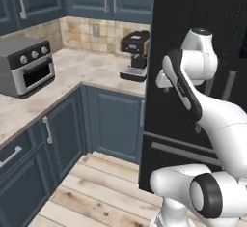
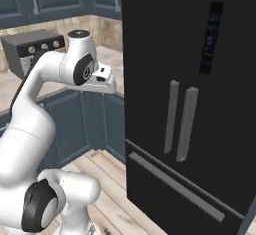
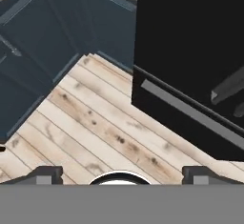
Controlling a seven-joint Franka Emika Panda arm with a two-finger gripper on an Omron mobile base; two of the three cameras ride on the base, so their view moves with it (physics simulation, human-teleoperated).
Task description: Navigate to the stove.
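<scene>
The stove is out of view. My arm is folded up in front of a tall black refrigerator (image 2: 190, 94). The gripper (image 3: 123, 174) looks down at the wooden floor (image 3: 95, 123), and its two dark fingertips (image 3: 46, 173) stand wide apart with nothing between them, so it is open. In the left base view the hand (image 1: 163, 81) hangs at about counter height against the refrigerator's (image 1: 193, 8) left edge.
A grey toaster oven (image 1: 26, 65) with three knobs sits on the beige corner counter (image 1: 82, 69). A black coffee machine (image 1: 135, 54) stands beside the refrigerator. Dark blue cabinets (image 1: 113, 124) run below the counter and along the left. Open wooden floor (image 1: 96, 192) lies ahead.
</scene>
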